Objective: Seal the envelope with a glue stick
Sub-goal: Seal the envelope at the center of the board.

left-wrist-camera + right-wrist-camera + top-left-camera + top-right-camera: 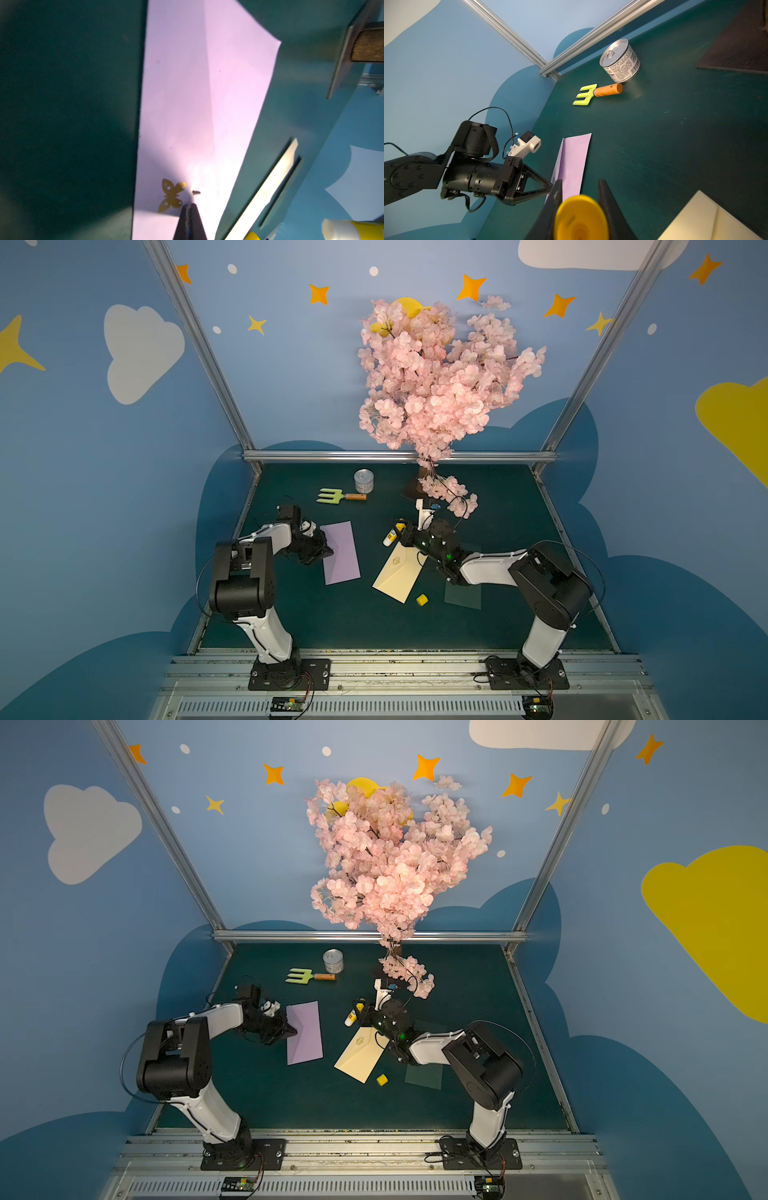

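Observation:
The cream envelope [397, 574] [360, 1057] lies slanted on the green mat, its gold emblem near the far corner; one corner shows in the right wrist view [708, 220]. Just beyond that far corner, my right gripper [401, 533] [580, 190] is shut on the yellow glue stick [392, 534] [354, 1013] [581, 218], which has no cap and whose white tip points down to the left. The yellow cap [422, 600] lies on the mat near the envelope's front edge. My left gripper [330, 551] [190, 206] is shut and empty, its tips resting on the lilac envelope [340, 551] [197, 104].
A dark green envelope [463, 595] lies under the right arm. At the back stand a tin can [364, 481], a green garden fork [340, 495] and a pink blossom tree [436, 377] whose low branch hangs close to the right wrist.

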You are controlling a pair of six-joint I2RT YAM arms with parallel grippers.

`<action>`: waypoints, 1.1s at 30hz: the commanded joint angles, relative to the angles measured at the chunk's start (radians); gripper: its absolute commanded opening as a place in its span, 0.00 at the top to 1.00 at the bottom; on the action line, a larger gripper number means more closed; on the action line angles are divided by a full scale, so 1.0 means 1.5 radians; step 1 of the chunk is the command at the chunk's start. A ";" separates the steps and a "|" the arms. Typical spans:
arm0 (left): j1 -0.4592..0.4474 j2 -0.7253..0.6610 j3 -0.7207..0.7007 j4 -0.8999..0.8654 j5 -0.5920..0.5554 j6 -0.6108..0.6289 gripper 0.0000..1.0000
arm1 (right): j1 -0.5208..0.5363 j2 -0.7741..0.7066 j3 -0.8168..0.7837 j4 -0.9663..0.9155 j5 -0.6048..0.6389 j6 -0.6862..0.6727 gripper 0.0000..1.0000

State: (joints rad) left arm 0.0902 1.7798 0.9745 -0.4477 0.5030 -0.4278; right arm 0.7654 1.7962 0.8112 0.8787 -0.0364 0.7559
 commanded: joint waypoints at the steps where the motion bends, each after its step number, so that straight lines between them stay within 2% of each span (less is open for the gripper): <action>1: -0.018 0.021 0.027 -0.019 -0.049 0.020 0.97 | -0.005 -0.030 -0.006 0.021 -0.011 0.001 1.00; 12: -0.063 0.059 0.100 -0.072 -0.103 0.042 0.97 | -0.008 -0.032 -0.021 0.032 -0.019 0.011 1.00; 19: -0.060 0.071 0.089 -0.074 -0.124 0.050 0.97 | -0.012 -0.040 -0.032 0.035 -0.017 0.011 1.00; 26: -0.044 0.068 0.056 -0.056 -0.111 0.041 0.97 | -0.014 -0.042 -0.037 0.037 -0.023 0.013 1.00; 33: -0.052 0.042 0.063 -0.140 -0.201 0.029 0.97 | -0.014 -0.030 -0.024 0.037 -0.036 0.017 1.00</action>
State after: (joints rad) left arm 0.0135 1.8450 1.0843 -0.5247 0.3378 -0.3836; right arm 0.7475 1.7622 0.7643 0.8986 -0.0711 0.7788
